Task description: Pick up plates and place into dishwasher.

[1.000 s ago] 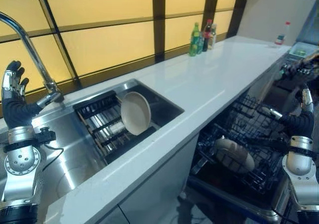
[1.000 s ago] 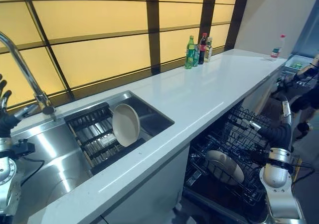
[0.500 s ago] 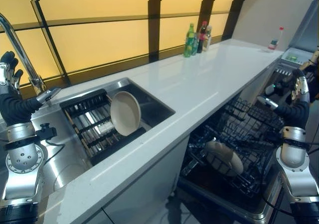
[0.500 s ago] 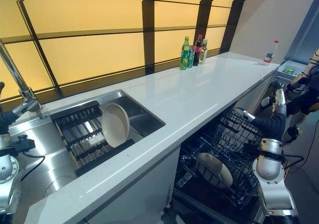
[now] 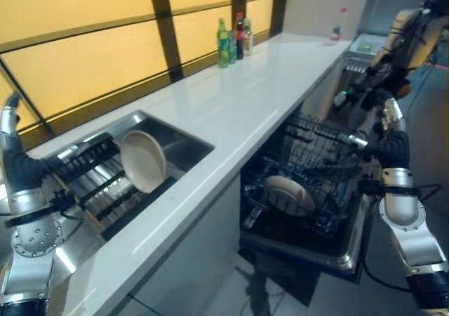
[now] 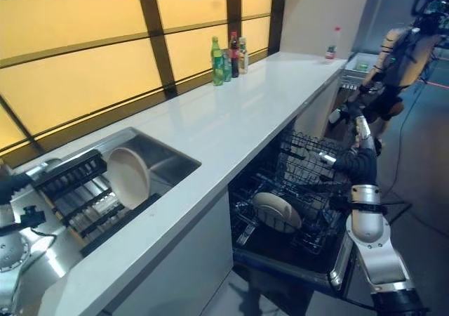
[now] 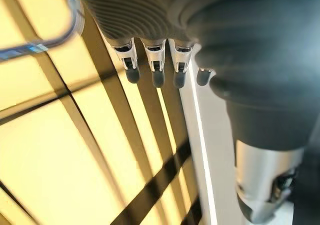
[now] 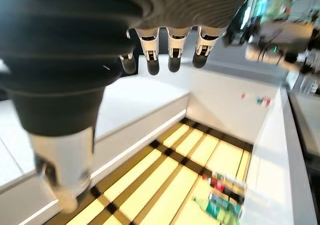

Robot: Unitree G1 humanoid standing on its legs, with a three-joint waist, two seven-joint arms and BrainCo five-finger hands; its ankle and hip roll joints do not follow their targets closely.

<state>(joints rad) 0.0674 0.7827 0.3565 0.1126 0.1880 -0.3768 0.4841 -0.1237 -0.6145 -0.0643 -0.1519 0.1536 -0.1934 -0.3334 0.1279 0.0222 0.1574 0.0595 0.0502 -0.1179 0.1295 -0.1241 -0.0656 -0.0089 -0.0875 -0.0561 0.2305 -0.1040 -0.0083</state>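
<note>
1. Left eye view: cream plate standing on edge in the dark rack inside the steel sink; second plate lying tilted in the lower basket of the open dishwasher under the white surface. Left robot hand raised at the view's left edge, beside the sink, touching nothing. Right robot hand raised above the dishwasher's outer edge, clear of the basket.
2. Right eye view: bottles grouped at the far back of the surface by the yellow panelled wall; one more small bottle near the far end; another robot beyond that, clearly visible.
3. Left wrist view: left robot hand's fingers straight and spread, empty.
4. Right wrist view: right robot hand's fingers straight, apart, holding nothing.
</note>
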